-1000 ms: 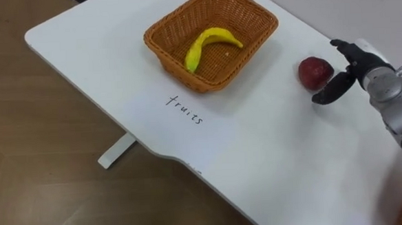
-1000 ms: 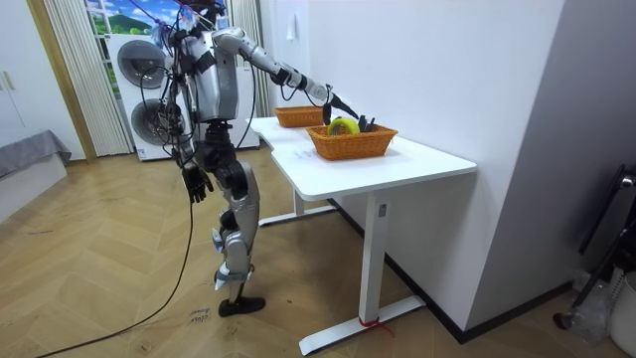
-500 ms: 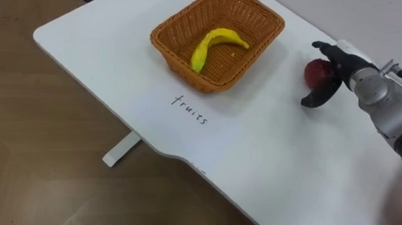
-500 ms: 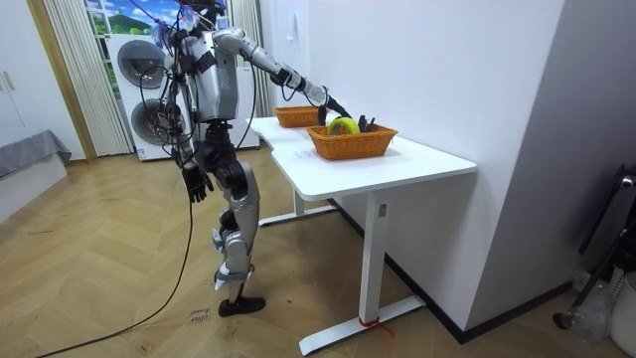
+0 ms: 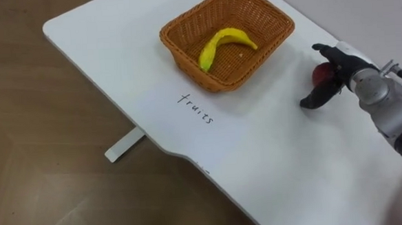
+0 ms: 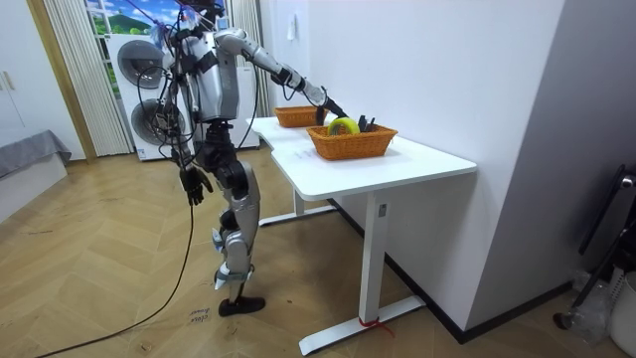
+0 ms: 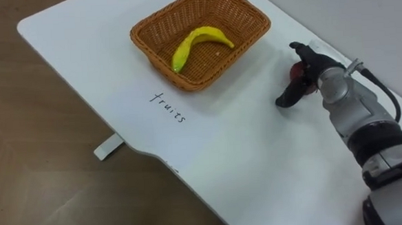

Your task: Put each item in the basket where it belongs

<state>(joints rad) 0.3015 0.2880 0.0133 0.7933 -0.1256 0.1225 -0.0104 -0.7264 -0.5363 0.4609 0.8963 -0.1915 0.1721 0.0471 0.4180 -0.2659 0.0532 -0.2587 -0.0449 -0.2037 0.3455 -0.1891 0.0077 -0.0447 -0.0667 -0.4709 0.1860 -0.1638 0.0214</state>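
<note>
A brown wicker basket stands at the far end of the white table with a yellow banana inside; the word "fruits" is written in front of it. To its right lies a red apple, partly covered by my right hand, whose fingers arch over the top while the thumb curls under its near side. In the room view I stand at the table's end with the right arm stretched over it. My left hand hangs by my thigh, fingers relaxed.
A second wicker basket with a yellow-green object and dark items stands nearer the table's other end. A white wall runs along the table's far side. The table's foot rests on the wooden floor below the near edge.
My right hand moved from beside the apple to around it, fingers over the top and thumb curling in. The eye view shifted slightly; basket and banana stayed put.
</note>
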